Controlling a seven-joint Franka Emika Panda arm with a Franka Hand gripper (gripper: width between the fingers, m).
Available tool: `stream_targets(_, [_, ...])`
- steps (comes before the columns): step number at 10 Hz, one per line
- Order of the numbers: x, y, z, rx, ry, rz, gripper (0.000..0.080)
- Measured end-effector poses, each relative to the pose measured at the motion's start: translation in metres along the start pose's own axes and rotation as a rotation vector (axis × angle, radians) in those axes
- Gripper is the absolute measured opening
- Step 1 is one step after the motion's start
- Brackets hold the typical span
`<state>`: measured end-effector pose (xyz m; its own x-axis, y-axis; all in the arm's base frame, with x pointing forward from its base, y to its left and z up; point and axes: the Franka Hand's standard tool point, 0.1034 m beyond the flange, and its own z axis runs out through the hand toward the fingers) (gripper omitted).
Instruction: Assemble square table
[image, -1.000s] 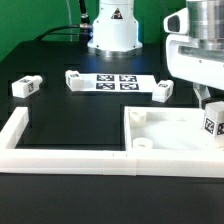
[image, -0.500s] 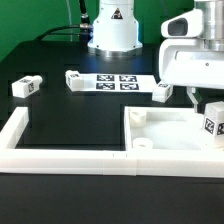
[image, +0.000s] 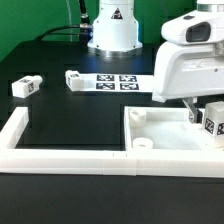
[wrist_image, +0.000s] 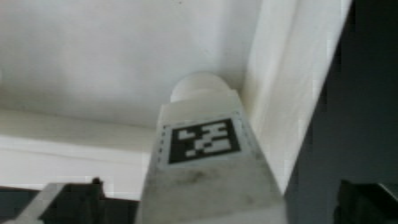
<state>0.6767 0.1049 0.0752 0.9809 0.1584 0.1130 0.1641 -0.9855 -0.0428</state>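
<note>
The white square tabletop (image: 165, 130) lies at the exterior view's right, inside the corner of the border wall. A white leg (image: 212, 120) with a tag stands on its right part. My gripper (image: 203, 112) hangs low over this leg, with a finger on each side. In the wrist view the leg (wrist_image: 214, 150) stands upright between my dark fingertips (wrist_image: 80, 205), with a gap showing on at least one side. My gripper (wrist_image: 217, 208) is open. The tabletop (wrist_image: 107, 60) fills the background. Two more legs (image: 25, 86) (image: 73, 77) lie on the black table at the left.
The marker board (image: 115, 82) lies at the middle back. The long low white border wall (image: 60, 155) runs along the front and up the left side. The arm's white base (image: 112, 25) stands at the back.
My hand has come down over the leg on the tabletop. It now hides a leg by the marker board's right end. The legs have not moved.
</note>
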Motion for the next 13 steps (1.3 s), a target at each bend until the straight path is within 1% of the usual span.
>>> stream_targets(2, [0.0003,0.0002,-0.0002,0.000,0.001,0.014,0.0649])
stream_targets(4, [0.0003,0.0003,-0.0002,0.000,0.001,0.045,0.0388])
stream_targets(5, [0.0003,0.0006,-0.0003,0.001,0.001,0.106,0.0388])
stream_targets(6, [0.0003,0.0010,-0.0003,0.001,0.001,0.208,0.0288])
stream_targets(8, [0.0009,0.0022,-0.0005,0.005,0.005,0.430,0.0288])
stream_targets(9, [0.0004,0.0027,0.0004,-0.008,0.012,0.609,0.0288])
stream_targets(10, [0.0001,0.0031,0.0010,-0.011,0.026,0.726,0.0288])
stream_targets(11, [0.0000,0.0042,0.0006,-0.005,0.026,0.891,0.0288])
stream_targets(13, [-0.0019,0.0013,0.0015,0.009,0.019,1.267,0.0291])
